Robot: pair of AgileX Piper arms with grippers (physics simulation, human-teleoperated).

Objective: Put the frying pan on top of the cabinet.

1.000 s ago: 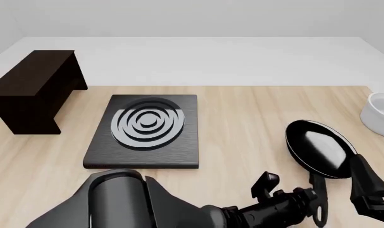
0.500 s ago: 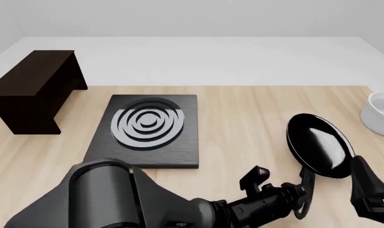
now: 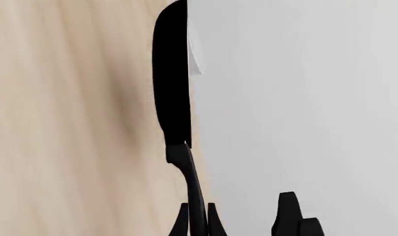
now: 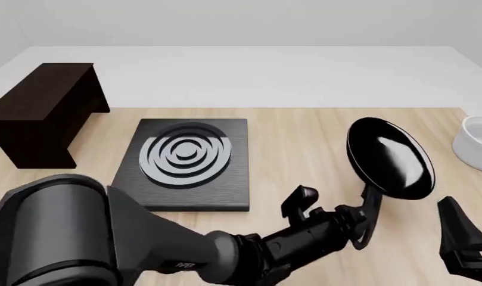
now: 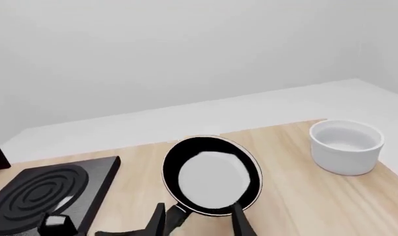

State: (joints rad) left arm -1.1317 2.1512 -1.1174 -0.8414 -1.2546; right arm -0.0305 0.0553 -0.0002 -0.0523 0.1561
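Observation:
The glossy black frying pan (image 4: 388, 158) hangs above the table right of centre, tipped steeply so its inside faces the camera. Its long handle (image 4: 366, 214) runs down into my left gripper (image 4: 358, 229), which is shut on it. In the left wrist view the frying pan (image 3: 171, 83) shows edge-on, with my left gripper (image 3: 197, 223) clamped on the handle. The dark brown cabinet (image 4: 42, 110) stands at the far left, its flat top bare. My right gripper (image 4: 473, 219) waits low at the right edge, open and holding nothing; in its wrist view the pan (image 5: 212, 177) lies ahead of the right gripper (image 5: 199, 221).
A black stove plate with grey rings (image 4: 185, 161) lies between the pan and the cabinet. A white bowl (image 4: 479, 143) stands at the table's right edge. The left arm's bulky body fills the lower left foreground.
My left gripper has carried the pan up and slightly left, tipping it more upright. The left arm's body has swung left. The right gripper has stayed put.

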